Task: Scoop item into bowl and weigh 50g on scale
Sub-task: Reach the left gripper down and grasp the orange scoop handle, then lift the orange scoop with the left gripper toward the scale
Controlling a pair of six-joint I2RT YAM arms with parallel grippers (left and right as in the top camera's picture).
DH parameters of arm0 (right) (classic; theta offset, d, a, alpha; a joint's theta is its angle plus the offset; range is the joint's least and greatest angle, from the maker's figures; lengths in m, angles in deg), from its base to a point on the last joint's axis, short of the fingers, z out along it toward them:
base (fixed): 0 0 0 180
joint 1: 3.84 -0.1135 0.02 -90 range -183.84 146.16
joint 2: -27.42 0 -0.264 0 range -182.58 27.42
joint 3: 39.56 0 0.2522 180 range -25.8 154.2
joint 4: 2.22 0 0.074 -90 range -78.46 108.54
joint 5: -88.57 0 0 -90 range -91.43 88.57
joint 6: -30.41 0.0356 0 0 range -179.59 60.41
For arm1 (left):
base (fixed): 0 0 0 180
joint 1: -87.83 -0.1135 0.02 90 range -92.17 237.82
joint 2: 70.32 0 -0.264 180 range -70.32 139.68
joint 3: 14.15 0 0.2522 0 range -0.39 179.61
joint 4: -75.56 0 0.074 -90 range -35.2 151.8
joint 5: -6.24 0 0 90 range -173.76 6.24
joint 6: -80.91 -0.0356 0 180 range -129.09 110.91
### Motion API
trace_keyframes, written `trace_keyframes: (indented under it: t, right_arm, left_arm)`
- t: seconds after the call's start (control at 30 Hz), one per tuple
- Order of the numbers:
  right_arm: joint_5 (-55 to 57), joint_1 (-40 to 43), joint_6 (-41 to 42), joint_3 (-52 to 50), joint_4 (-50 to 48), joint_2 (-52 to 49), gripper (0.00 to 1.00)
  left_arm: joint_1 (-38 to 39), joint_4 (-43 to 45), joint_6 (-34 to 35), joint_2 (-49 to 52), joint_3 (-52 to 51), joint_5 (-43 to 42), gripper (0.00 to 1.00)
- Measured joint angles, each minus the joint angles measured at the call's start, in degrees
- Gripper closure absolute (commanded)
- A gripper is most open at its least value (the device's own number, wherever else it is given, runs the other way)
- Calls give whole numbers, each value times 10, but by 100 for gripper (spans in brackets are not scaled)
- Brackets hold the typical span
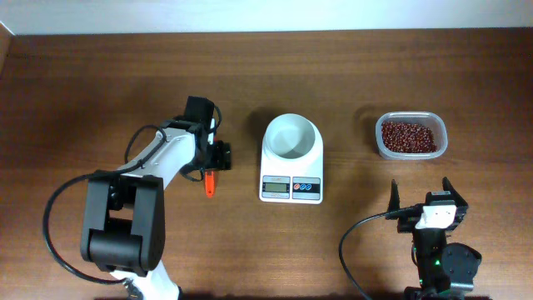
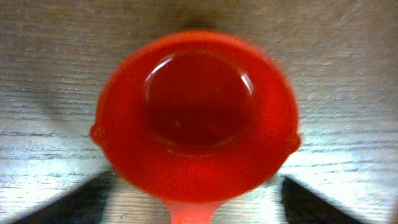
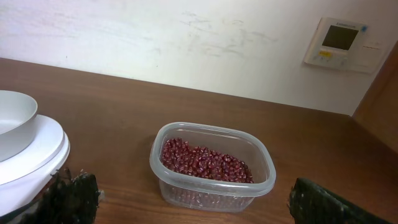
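A white bowl (image 1: 291, 136), empty inside, stands on the white scale (image 1: 291, 187) at mid-table. The beans (image 1: 408, 136) fill a clear tub (image 1: 441, 137) to the right. A red scoop (image 1: 211, 182) lies on the table left of the scale. My left gripper (image 1: 220, 157) is down at the table, open around the scoop's handle. In the left wrist view the scoop's cup (image 2: 196, 118) fills the picture, its handle running back between the gripper's (image 2: 196, 208) dark fingers (image 2: 81, 199), which stand wide apart from it. My right gripper (image 1: 420, 193) is open near the front edge, facing the tub of beans (image 3: 205, 162).
The right wrist view shows the bowl (image 3: 12, 121) and the scale (image 3: 37, 155) at the left, the tub's rim (image 3: 264, 163) ahead, a pale wall behind the table and a wall-mounted control panel (image 3: 339, 42). Black cables trail from both arm bases.
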Motion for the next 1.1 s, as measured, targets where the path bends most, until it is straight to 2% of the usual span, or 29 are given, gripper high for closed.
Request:
trace_keyframes:
  t: [0.07,0.2,0.27,0.33,0.47,0.6,0.7,0.77,0.83,0.97,1.1]
  right_arm:
    - [0,0,0,0,0,0,1]
    - [0,0,0,0,0,0,1]
    - [0,0,0,0,0,0,1]
    - [0,0,0,0,0,0,1]
    - [0,0,0,0,0,0,1]
    - [0,0,0,0,0,0,1]
    - [0,0,0,0,0,0,1]
    - [0,0,0,0,0,0,1]
    - [0,0,0,0,0,0,1]
    - [0,0,0,0,0,0,1]
    - [0,0,0,0,0,0,1]
  left_arm:
    - [-3,-16,0,0,0,1,69]
    - [-4,-30,2,0,0,1,72]
    - [-4,-30,10,0,0,0,81]
    - [-4,-31,21,0,0,0,84]
    - [-4,-39,28,0,0,-2,85]
    - [-8,-131,32,7,34,-28,88]
    - [-39,-209,34,8,136,-97,92]
    - [-77,-235,36,8,219,-193,97]
    - [-104,-237,39,7,257,-270,100]
    - [-157,-243,98,7,293,-449,100]
    - [-152,-299,164,7,293,-524,100]
